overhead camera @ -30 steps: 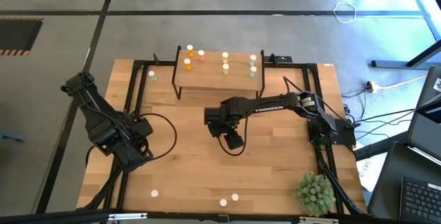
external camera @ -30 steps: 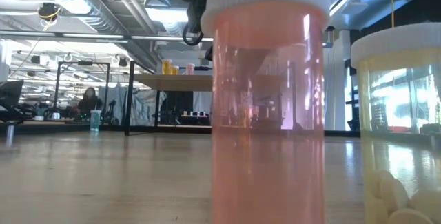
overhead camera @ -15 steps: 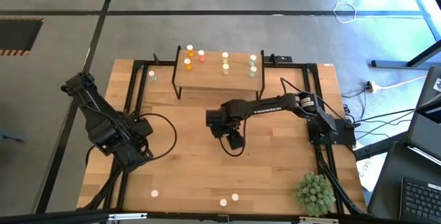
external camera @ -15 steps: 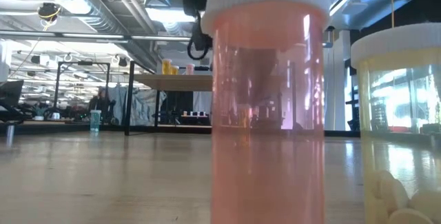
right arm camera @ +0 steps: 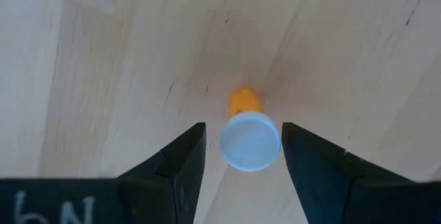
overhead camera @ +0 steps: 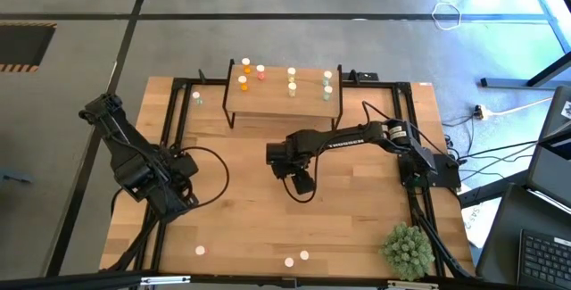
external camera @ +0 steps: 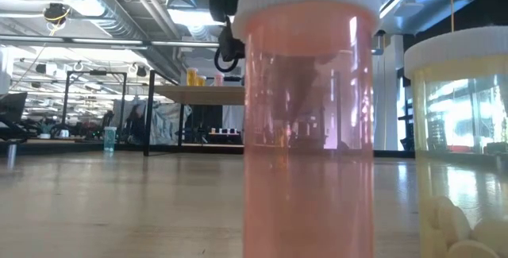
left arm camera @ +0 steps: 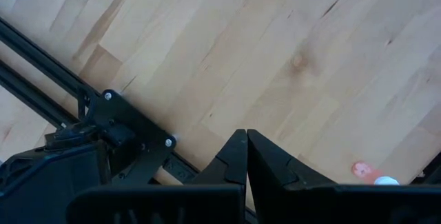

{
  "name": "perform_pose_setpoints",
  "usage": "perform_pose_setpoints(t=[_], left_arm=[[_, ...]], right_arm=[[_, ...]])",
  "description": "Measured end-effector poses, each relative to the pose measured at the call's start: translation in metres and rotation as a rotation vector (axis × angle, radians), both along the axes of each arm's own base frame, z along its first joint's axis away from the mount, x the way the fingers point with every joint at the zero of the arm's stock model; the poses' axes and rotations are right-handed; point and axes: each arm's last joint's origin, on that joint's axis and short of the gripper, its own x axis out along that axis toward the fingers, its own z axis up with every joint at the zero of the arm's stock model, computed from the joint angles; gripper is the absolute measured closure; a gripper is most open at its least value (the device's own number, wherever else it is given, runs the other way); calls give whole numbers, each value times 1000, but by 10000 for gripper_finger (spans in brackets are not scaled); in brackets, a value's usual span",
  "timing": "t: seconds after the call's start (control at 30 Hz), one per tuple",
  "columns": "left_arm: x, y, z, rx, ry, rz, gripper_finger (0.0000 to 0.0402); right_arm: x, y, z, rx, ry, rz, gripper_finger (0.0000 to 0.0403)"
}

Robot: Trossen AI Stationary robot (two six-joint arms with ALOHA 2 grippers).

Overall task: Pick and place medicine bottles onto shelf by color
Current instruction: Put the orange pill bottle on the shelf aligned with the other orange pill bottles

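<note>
Here, from above, the right gripper (overhead camera: pixel 302 181) hangs near the centre of the wooden table (overhead camera: pixel 241 227), its jaws about half open on either side of one upright orange bottle (right arm camera: pixel 249 133) with a whitish cap, not touching it. That bottle looks like thin, stiff plastic, probably very light and smooth, so it may tip or slide if only one jaw meets it first; the round body just under the cap seems the best place to take hold, squarely across its width. The shelf (overhead camera: pixel 282 103), a small light-wood board on thin black legs, stands at about twelve o'clock from the gripper, near the table's far edge, already carrying several bottles grouped by colour, orange and pink toward its nine o'clock end. Three more bottles stand at the table's six o'clock edge, among them a pink bottle (external camera: pixel 308 115) and a pale yellow bottle (external camera: pixel 459 143) close to the low camera. The left gripper (left arm camera: pixel 245 156) waits at nine o'clock with its jaws pressed together, holding nothing. The table is bare, smooth planking framed by black rails. A spiky green plant ball (overhead camera: pixel 408 249) sits at five o'clock. Beyond lies an open workshop with bright ceiling lights.
</note>
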Motion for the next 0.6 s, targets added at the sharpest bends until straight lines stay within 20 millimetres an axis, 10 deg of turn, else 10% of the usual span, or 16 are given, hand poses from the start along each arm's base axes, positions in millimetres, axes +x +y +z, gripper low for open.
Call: perform_pose_setpoints(t=[0.6], left_arm=[[0,-1,0,-6,-5,0,401]], right_arm=[[1,0,0,1,-8,-2,281]])
